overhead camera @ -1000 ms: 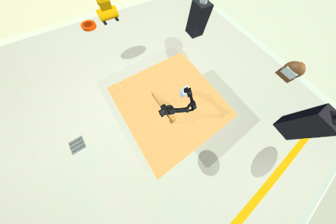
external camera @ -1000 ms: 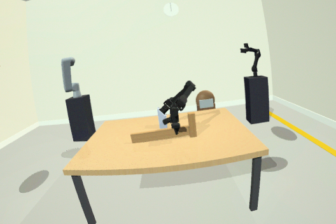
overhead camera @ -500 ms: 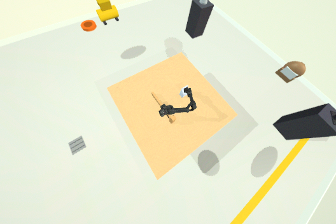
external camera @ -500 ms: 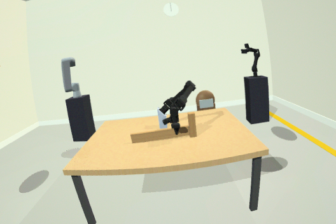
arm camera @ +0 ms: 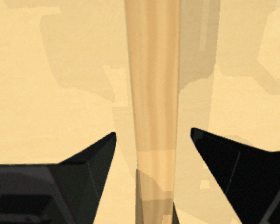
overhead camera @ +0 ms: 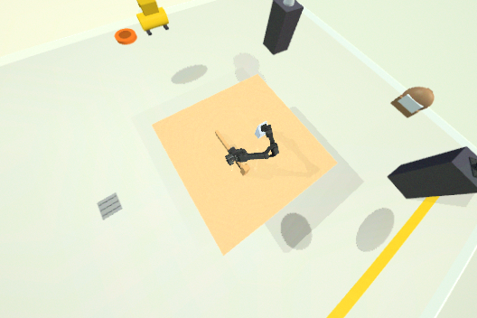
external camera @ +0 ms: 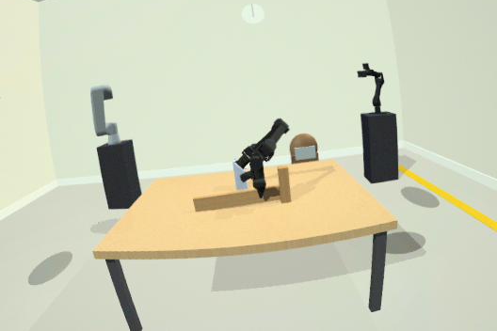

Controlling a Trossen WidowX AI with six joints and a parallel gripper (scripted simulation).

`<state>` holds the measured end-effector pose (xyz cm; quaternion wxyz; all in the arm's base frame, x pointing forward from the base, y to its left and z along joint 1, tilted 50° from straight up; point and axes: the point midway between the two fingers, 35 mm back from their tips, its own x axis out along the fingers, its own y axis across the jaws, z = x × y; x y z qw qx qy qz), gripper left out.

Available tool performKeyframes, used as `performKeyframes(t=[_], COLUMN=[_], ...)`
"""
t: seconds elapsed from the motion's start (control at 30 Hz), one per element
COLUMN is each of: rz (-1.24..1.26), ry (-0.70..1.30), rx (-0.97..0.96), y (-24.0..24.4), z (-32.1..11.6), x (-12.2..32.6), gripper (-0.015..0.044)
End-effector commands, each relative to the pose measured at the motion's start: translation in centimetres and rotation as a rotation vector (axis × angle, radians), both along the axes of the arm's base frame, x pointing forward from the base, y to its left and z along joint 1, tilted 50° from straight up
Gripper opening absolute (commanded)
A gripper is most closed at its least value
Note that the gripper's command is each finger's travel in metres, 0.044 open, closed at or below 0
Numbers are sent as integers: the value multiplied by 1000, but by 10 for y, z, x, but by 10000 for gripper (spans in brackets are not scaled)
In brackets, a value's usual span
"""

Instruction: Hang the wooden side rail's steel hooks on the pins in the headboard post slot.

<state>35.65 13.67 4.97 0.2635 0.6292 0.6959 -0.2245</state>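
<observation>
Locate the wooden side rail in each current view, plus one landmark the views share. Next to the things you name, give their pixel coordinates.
Top: the side rail (overhead camera: 222, 139) (external camera: 221, 200) (arm camera: 153, 75) runs diagonally, just left of centre, partly under the arm.
Exterior: low centre, left of the post.
Wrist: upright band, centre, between the fingers.
Shared landmark: the tabletop (overhead camera: 203, 123) (external camera: 188, 236) (arm camera: 21, 110).
</observation>
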Motion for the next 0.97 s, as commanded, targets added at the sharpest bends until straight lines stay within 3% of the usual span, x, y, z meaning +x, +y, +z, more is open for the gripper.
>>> performKeyframes(t=[0.0, 0.33, 0.93], rz=[-8, -8, -15], ry=[-17, -17, -11], rx=[3, 2, 3], y=[-19, -40, -40], z=[16, -5, -4], x=[4, 6, 7], gripper=[440, 440, 440])
